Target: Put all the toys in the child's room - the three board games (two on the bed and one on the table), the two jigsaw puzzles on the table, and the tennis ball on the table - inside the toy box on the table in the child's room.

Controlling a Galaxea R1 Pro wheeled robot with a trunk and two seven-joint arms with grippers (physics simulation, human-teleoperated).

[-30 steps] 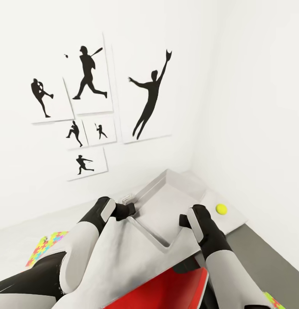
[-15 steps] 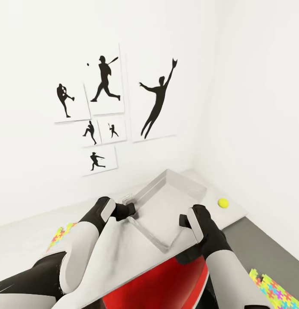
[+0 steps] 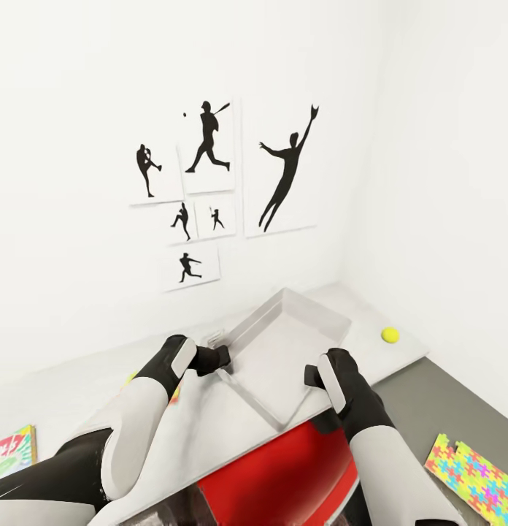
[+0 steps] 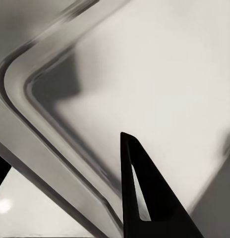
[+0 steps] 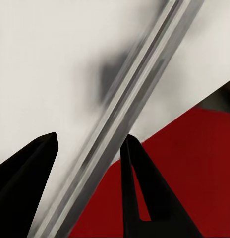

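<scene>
The light grey toy box [image 3: 298,329] hangs tilted between my two arms, above the pale table [image 3: 400,354]. My left gripper [image 3: 223,358] is shut on its near-left rim, and in the left wrist view [image 4: 60,148] one finger reaches inside the bin [image 4: 144,74]. My right gripper [image 3: 310,376] is shut on the near-right rim, and its fingers [image 5: 90,136] straddle that rim [image 5: 130,99]. The tennis ball [image 3: 389,334] lies on the table's right end. A jigsaw puzzle [image 3: 476,478] lies on a dark grey surface at the lower right. A colourful flat game box [image 3: 12,449] shows at the lower left.
White walls meet in a corner behind the table, with black sports silhouette prints [image 3: 210,183] on the left wall. A red surface [image 3: 283,478] shows under the box, close to my trunk. A sliver of yellow [image 3: 130,378] peeks out beside my left forearm.
The whole view has swung: prints and ball have slid right in the picture, and the right jigsaw and the left game box have come into view. Both grippers kept hold of the box.
</scene>
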